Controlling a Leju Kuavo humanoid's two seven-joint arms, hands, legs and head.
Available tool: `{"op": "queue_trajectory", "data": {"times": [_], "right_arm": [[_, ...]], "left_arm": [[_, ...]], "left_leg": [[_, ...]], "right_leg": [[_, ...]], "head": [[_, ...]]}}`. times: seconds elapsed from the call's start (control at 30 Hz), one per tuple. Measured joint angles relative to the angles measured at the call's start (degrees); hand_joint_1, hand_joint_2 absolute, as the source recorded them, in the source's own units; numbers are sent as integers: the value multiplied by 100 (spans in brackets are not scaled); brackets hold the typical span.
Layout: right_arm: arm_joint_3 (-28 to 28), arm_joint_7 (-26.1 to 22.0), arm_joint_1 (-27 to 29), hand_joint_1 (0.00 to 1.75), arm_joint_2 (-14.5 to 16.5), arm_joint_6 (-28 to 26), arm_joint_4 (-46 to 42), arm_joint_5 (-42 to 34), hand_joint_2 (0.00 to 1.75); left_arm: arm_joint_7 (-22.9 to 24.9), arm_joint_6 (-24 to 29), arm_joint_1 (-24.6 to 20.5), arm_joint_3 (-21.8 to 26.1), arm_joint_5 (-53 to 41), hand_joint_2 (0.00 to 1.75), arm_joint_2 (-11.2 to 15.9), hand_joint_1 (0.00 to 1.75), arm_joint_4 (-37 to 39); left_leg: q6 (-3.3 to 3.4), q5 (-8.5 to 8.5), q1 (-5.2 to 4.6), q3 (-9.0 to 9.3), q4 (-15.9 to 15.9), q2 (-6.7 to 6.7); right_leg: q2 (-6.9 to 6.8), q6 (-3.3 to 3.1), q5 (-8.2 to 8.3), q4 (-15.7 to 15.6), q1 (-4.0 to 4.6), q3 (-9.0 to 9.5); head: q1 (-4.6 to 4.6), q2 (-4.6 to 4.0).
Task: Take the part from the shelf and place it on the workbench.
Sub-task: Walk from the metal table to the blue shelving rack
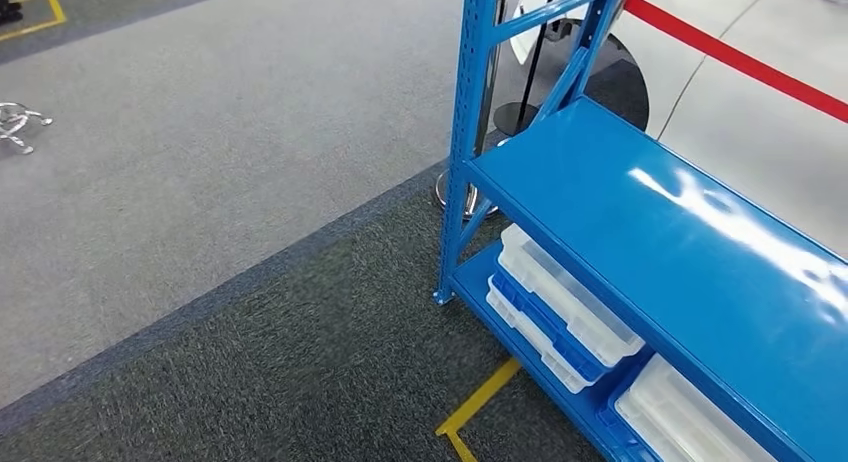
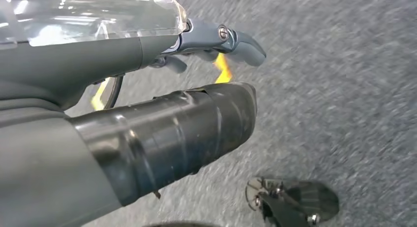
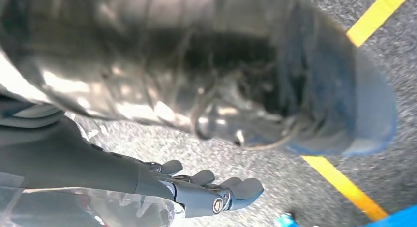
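- Nearest to us, our left hand (image 2: 211, 45) hung over the dark carpet (image 2: 344, 89), fingers loosely apart and gripping nothing.
- Our right hand (image 3: 206, 192) hung likewise over the carpet beside a yellow floor line (image 3: 344, 185), fingers spread and holding nothing.
- In the head view, a yellow tape mark (image 1: 480, 397) lay on the carpet just before the blue shelf (image 1: 690, 232).
- On the shelf's bottom level we saw clear plastic boxes (image 1: 565, 307) stacked together, with another box (image 1: 685, 417) beside them; the shelf board above them lay bare and shiny.
- We could not tell where the part was.
- Farther off, a red barrier tape (image 1: 740, 57) ran behind the shelf, and lighter grey carpet (image 1: 200, 132) stretched away.
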Motion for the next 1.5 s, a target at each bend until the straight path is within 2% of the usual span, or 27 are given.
{"op": "queue_trajectory", "data": {"times": [0.03, 0.1, 0.17, 0.23, 0.3, 0.33, 0.4, 0.47, 0.53, 0.6, 0.67, 0.73, 0.8, 0.83, 0.87, 0.9, 0.97, 1.03, 1.1, 1.17, 1.23, 1.3, 1.33, 1.37, 1.4, 1.47, 1.5], "right_arm": [[1, 4, 3, 0, 1, 1, 3, 0, 0], [1, 7, 25, 0, -2, 1, 6, 2, 0], [3, 1, 31, 0, -7, 3, 8, 11, 0], [8, -8, 20, 0, -9, 9, 9, 17, 0], [15, -11, 18, 0, -9, 22, 10, 17, 0], [19, -9, 26, 0, -9, 32, 10, 19, 0], [23, 1, 45, 0, -10, 74, 11, 22, 0], [30, 12, 46, 0, -11, 173, 12, 42, 0], [39, 20, 42, 0, -12, 294, 13, 78, 0], [43, 35, 54, 0, -14, 356, 14, 100, 0], [44, 48, 57, 0, -12, 369, 17, 106, 0], [46, 55, 51, 0, -10, 387, 19, 116, 0], [49, 71, 50, 0, -9, 412, 21, 128, 0], [49, 84, 52, 0, -9, 420, 23, 132, 0], [49, 96, 53, 0, -9, 423, 24, 134, 0], [50, 105, 53, 0, -8, 425, 25, 136, 0], [52, 115, 46, 0, -5, 427, 28, 138, 0], [57, 117, 43, 0, -3, 429, 33, 143, 0], [61, 129, 61, 0, -4, 435, 36, 155, 0], [62, 155, 74, 0, -5, 468, 38, 175, 0], [68, 174, 64, 0, -7, 530, 40, 197, 0], [79, 181, 55, 0, -8, 587, 43, 211, 0], [82, 182, 57, 0, -8, 606, 44, 215, 0], [84, 183, 63, 0, -9, 622, 46, 218, 0], [85, 186, 69, 0, -9, 631, 48, 221, 0], [90, 209, 68, 0, -10, 637, 50, 233, 0], [96, 224, 60, 0, -11, 640, 51, 244, 0]], "left_arm": [[1, -2, -6, 3, -1, 0, 0, 0, 0], [7, -3, -19, 6, -1, 0, -4, 0, -1], [12, -2, -17, 8, -3, 0, -10, 0, -1], [17, -4, -6, 9, -12, 0, -15, 0, -1], [23, -8, 13, 10, -17, 0, -16, 0, 0], [25, -8, 17, 10, -17, 0, -17, 0, 0], [23, -8, 9, 11, -17, 0, -26, 0, 0], [19, -9, 3, 11, -18, 0, -37, 0, 0], [14, -10, -10, 11, -19, 0, -42, 0, 0], [7, -12, -34, 11, -19, 0, -49, 0, 0], [1, -13, -49, 11, -17, 0, -56, 0, -1], [-1, -13, -40, 11, -18, 0, -57, 0, -1], [-1, -13, -17, 11, -19, 0, -57, 0, 0], [-1, -13, -5, 11, -20, 0, -57, 0, 0], [-1, -13, 3, 11, -20, 0, -57, 0, 0], [-2, -13, 7, 11, -21, 0, -57, 0, 0], [-3, -13, 12, 11, -23, 0, -58, 0, 0], [-4, -13, 4, 11, -28, 0, -58, 0, 0], [-5, -9, -12, 11, -35, 0, -60, 0, 0], [-9, -3, -15, 13, -36, 0, -67, 0, 0], [-16, 2, -4, 13, -35, 0, -73, 0, 0], [-16, 4, 15, 13, -36, 0, -75, 0, 0], [-14, 4, 20, 13, -38, 0, -76, 0, 0], [-11, 3, 18, 13, -40, 0, -77, 0, 0], [-9, 3, 13, 13, -44, 0, -79, 0, 0], [-9, 3, 8, 13, -50, 0, -87, 0, 0], [-9, 3, 8, 13, -52, 0, -91, 0, 0]], "left_leg": [[16, -16, -8, 11, -30, -32], [76, 21, -1, 34, -77, 95], [160, 69, 25, 60, -150, 244], [207, 78, 17, 65, -176, 405], [210, 63, 8, 64, -172, 576], [205, 52, 7, 70, -171, 655], [180, 25, 7, 103, -169, 783], [126, -14, -12, 146, -165, 885], [61, -46, -30, 183, -164, 971], [-7, -76, -24, 219, -162, 1024], [-69, -238, -6, 157, 40, 833], [-109, -598, 11, -131, 682, 559], [-128, -849, 13, -485, 1392, 477], [-129, -809, 13, -560, 1504, 467], [-124, -650, 15, -527, 1378, 456], [-114, -412, 19, -400, 1045, 413], [-78, -69, 40, -104, 295, 150], [-40, -18, 40, 9, -22, -46], [16, -8, 30, 25, -57, 34], [106, 35, 46, 59, -122, 180], [170, 54, 47, 71, -160, 349], [186, 40, 32, 69, -158, 525], [183, 29, 28, 74, -157, 608], [176, 15, 27, 86, -156, 683], [162, -1, 27, 107, -156, 748], [115, -46, 13, 158, -153, 862], [83, -70, 2, 176, -150, 910]], "right_leg": [[57, 37, 10, 3, -10, -23], [122, 107, 26, -1, -23, -49], [-111, 158, -139, 238, -2, -165], [-433, 199, -505, 896, 0, -483], [-533, 237, -719, 1496, -23, -778], [-555, 249, -668, 1527, -35, -789], [-659, 244, -305, 921, -44, -456], [-855, 183, -38, 170, -7, -52], [-915, 116, -11, -66, 35, 55], [-805, 59, 6, -83, 25, 46], [-704, -8, 33, -122, -12, 63], [-605, -54, 46, -137, -27, 68], [-470, -72, 46, -130, -21, 65], [-390, -73, 43, -121, -19, 69], [-305, -69, 40, -108, -20, 75], [-225, -60, 32, -91, -23, 79], [-80, -21, 7, -34, -23, 57], [43, 49, 1, 1, -27, 3], [148, 130, 23, -9, -41, -34], [-38, 183, -76, 135, -36, -109], [-379, 223, -404, 711, -30, -389], [-518, 263, -695, 1413, -44, -743], [-545, 276, -702, 1561, -52, -816], [-570, 282, -600, 1488, -57, -774], [-618, 276, -417, 1204, -59, -621], [-839, 220, -76, 403, -24, -192], [-922, 177, 3, 133, 2, -54]], "head": [[-1, 0], [-1, 0], [24, 0], [48, 0], [47, 0], [46, 0], [47, 0], [47, 0], [45, 0], [44, 0], [37, 0], [31, 0], [30, 0], [30, 0], [30, 0], [29, 0], [31, 0], [33, 0], [32, 0], [41, 0], [56, 0], [60, 0], [60, 0], [60, 0], [61, 0], [61, 0], [60, 0]]}}
